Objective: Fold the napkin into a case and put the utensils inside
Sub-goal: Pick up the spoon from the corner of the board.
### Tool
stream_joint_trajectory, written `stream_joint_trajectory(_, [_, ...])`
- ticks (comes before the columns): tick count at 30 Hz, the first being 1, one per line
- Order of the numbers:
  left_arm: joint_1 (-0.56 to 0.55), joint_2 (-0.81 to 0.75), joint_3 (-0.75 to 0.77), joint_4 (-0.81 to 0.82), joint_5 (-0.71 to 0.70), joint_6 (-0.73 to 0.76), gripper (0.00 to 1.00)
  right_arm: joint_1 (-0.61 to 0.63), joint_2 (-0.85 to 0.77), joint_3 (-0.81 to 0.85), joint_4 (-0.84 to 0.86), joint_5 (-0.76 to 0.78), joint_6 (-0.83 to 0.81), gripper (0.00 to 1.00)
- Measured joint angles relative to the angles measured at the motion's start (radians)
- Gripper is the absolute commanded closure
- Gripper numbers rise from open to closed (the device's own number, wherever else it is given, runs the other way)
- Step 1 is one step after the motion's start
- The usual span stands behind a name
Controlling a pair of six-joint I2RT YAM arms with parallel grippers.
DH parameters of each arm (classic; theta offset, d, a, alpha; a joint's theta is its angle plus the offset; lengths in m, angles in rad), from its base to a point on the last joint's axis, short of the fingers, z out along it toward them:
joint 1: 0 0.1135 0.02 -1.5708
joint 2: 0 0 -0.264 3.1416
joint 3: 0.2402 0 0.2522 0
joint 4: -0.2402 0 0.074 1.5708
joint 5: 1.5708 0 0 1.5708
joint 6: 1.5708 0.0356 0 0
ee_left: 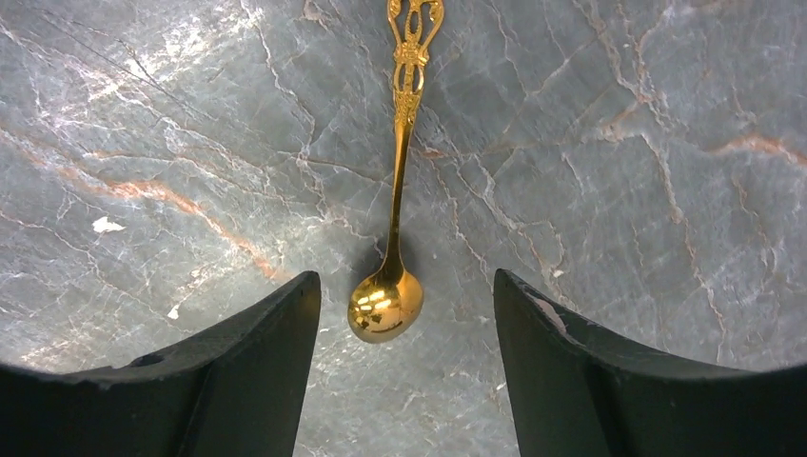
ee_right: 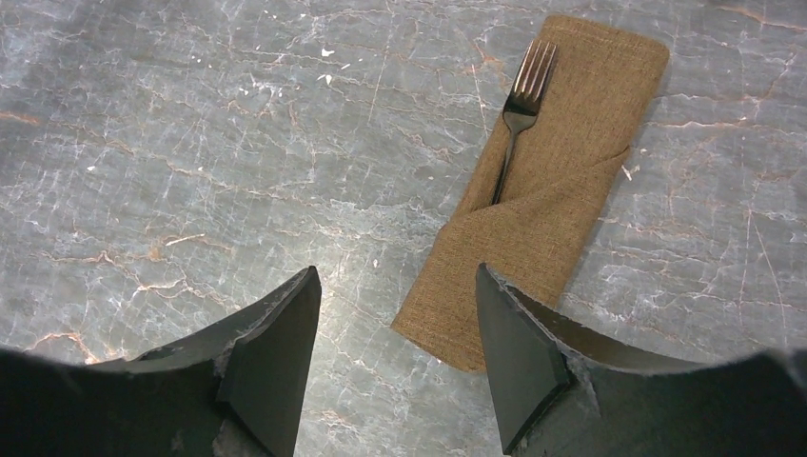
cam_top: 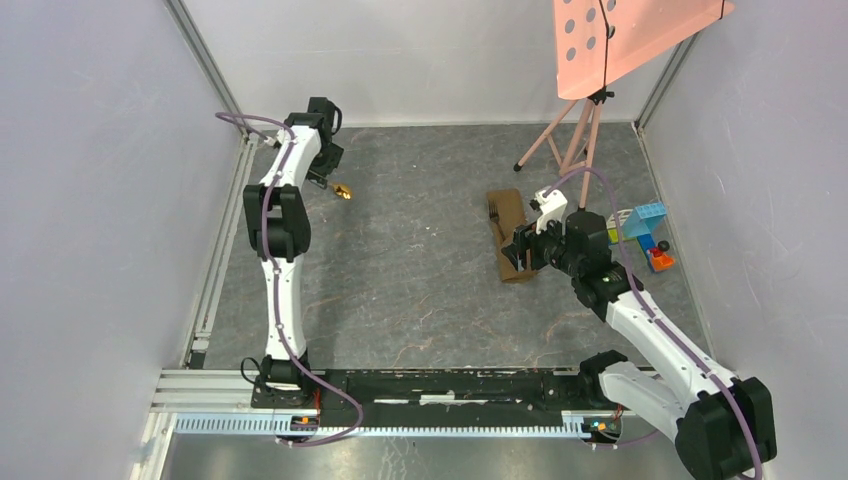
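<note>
Spoon (ee_left: 399, 171) filigree: L wrist only

Grey marbled tabletop (cam_top: 420, 290) — pale walls (cam_top: 90, 200)

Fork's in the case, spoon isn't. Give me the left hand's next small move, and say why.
Probably lower the left hand straight down and close it on the spoon. The spoon lies loose on the table with its bowl between the open fingers, not yet gripped, while the fork already sits in the case.
</note>
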Motion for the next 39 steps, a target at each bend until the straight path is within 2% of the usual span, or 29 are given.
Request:
stream_joint_trajectory(5, [0.005, 0.057, 0.057, -0.06, 0.013, -0.035, 0.38, 0.0, 0.0, -0.011, -0.002, 0.003, 0.0, 0.33])
stream_joint_trajectory(8, [0.008, 0.083, 0.064, -0.083, 0.044, -0.048, 0.5, 0.0, -0.005, -0.016, -0.004, 0.004, 0.001, 0.33])
stream_joint_trajectory(12, [0.012, 0.122, 0.086, -0.093, 0.081, -0.061, 0.6, 0.0, -0.017, -0.017, -0.005, 0.004, 0.002, 0.33])
stream_joint_trajectory(13, [0.013, 0.122, 0.09, -0.093, 0.084, -0.063, 0.64, 0.0, -0.021, -0.017, -0.005, 0.005, 0.004, 0.33])
stream_joint_trajectory(15, [0.014, 0.122, 0.091, -0.092, 0.088, -0.063, 0.81, 0.0, -0.029, -0.017, -0.006, 0.004, 0.005, 0.33])
stream_joint_trajectory(17, [0.019, 0.122, 0.091, -0.09, 0.099, -0.063, 0.94, 0.0, -0.034, -0.017, -0.006, 0.004, 0.006, 0.33])
stream_joint_trajectory(18, [0.023, 0.122, 0.092, -0.087, 0.105, -0.063, 0.97, 0.0, -0.036, -0.017, -0.005, 0.004, 0.007, 0.33])
stream_joint_trajectory(22, [0.03, 0.102, 0.065, -0.043, 0.139, -0.041, 0.98, 0.0, -0.035, -0.017, -0.005, 0.004, 0.006, 0.35])
stream_joint_trajectory(26, [0.035, -0.011, -0.127, 0.043, 0.239, 0.004, 0.98, 0.0, -0.034, -0.035, 0.02, -0.01, -0.008, 0.33])
stream_joint_trajectory(29, [0.032, -0.165, -0.327, 0.121, 0.36, 0.008, 0.98, 0.006, -0.036, -0.076, 0.076, -0.034, -0.019, 0.29])
stream_joint_trajectory(33, [0.006, -0.45, -0.583, 0.269, 0.561, -0.03, 0.98, 0.05, -0.042, -0.138, 0.189, -0.063, -0.025, 0.27])
stream_joint_trajectory(36, [-0.035, -0.658, -0.742, 0.399, 0.702, -0.092, 0.98, 0.135, -0.042, -0.169, 0.303, -0.068, -0.055, 0.27])
stream_joint_trajectory(39, [-0.098, -0.809, -0.883, 0.513, 0.797, -0.176, 0.98, 0.274, -0.041, -0.204, 0.437, -0.04, -0.134, 0.27])
